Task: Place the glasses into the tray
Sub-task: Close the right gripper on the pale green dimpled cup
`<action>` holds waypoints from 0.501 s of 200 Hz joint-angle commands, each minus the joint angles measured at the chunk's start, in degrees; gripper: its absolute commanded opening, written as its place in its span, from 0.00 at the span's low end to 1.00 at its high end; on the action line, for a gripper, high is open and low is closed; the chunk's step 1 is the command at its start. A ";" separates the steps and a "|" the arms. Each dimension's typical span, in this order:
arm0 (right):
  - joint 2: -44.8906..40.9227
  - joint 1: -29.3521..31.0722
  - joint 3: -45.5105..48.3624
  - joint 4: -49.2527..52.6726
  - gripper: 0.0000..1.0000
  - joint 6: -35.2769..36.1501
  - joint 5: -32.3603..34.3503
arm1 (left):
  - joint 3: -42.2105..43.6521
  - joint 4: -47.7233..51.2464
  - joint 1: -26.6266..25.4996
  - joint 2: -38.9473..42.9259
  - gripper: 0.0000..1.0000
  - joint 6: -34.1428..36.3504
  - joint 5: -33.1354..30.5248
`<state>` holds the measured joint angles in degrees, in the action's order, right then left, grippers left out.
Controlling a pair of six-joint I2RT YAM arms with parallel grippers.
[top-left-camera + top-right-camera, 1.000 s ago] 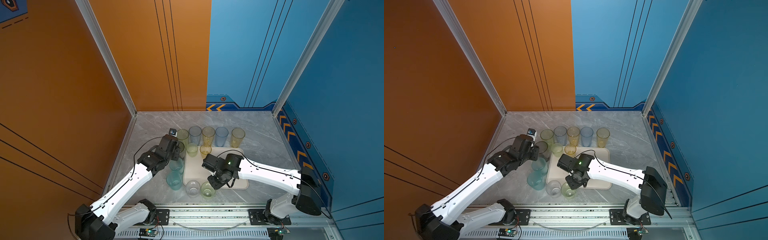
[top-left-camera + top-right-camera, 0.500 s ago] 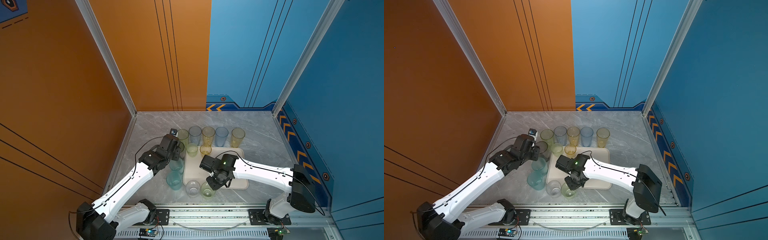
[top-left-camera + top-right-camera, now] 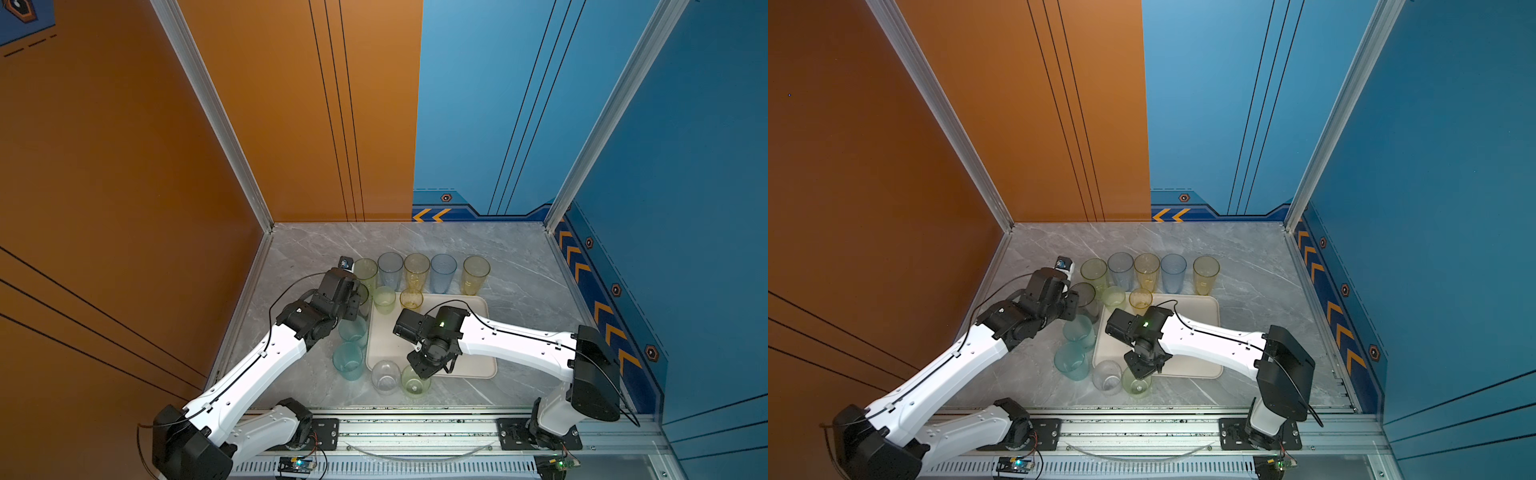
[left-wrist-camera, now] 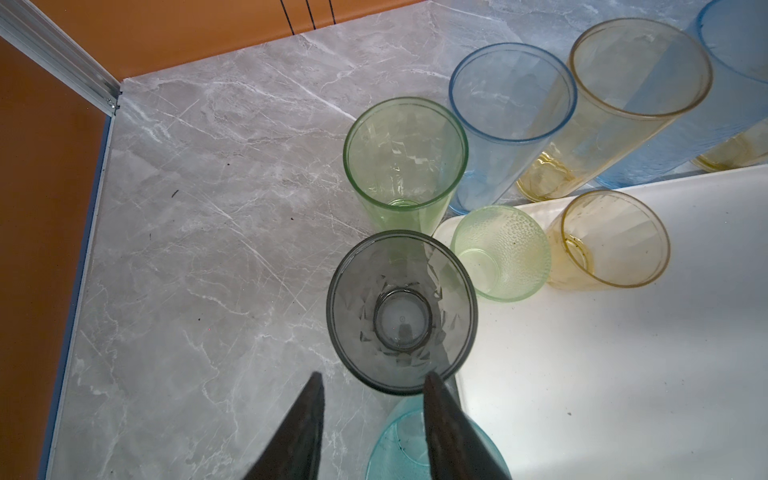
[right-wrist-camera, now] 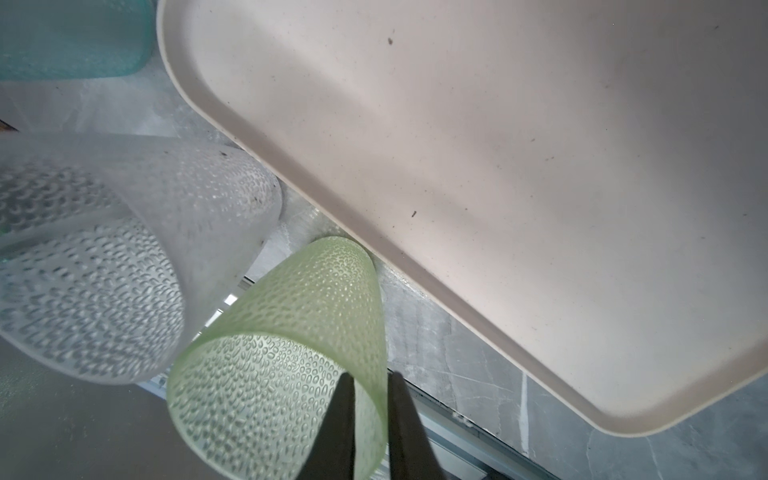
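The cream tray (image 3: 386,340) (image 3: 1204,307) lies mid-table. A short green glass (image 3: 384,299) and a short yellow glass (image 3: 411,298) stand in its far left corner. On the table just off the tray's front edge stands a dimpled green glass (image 3: 415,384) (image 5: 282,353). My right gripper (image 5: 370,375) (image 3: 1138,370) is shut on its wall, one finger inside and one outside. Over a smoky grey glass (image 4: 401,311) (image 3: 1084,293) beside the tray's left edge, my left gripper (image 4: 372,376) stands open, one finger at the rim.
Several tall glasses (image 3: 417,270) stand in a row behind the tray. Two teal glasses (image 3: 353,330) (image 3: 348,361) stand left of the tray, and a clear dimpled glass (image 3: 385,376) (image 5: 104,270) is next to the held green one. The orange wall is close on the left.
My right gripper's jaws have narrowed onto the green glass's wall, and that arm has shifted slightly left. The left arm has barely moved.
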<state>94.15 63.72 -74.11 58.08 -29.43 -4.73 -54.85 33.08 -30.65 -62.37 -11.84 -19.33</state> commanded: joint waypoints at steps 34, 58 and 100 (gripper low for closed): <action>0.71 0.43 -1.95 3.86 0.09 0.20 2.77 | 0.49 1.11 1.39 1.90 0.41 0.60 0.18; 0.28 0.48 -2.54 4.78 0.07 0.46 4.26 | 0.61 1.11 1.65 2.21 0.41 0.65 0.35; -0.26 0.66 -3.23 6.20 0.04 0.86 5.63 | 0.96 1.11 1.83 2.51 0.41 0.58 0.52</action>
<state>94.52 63.88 -75.85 61.12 -29.39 -1.80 -54.52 33.08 -29.41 -60.88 -11.84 -19.29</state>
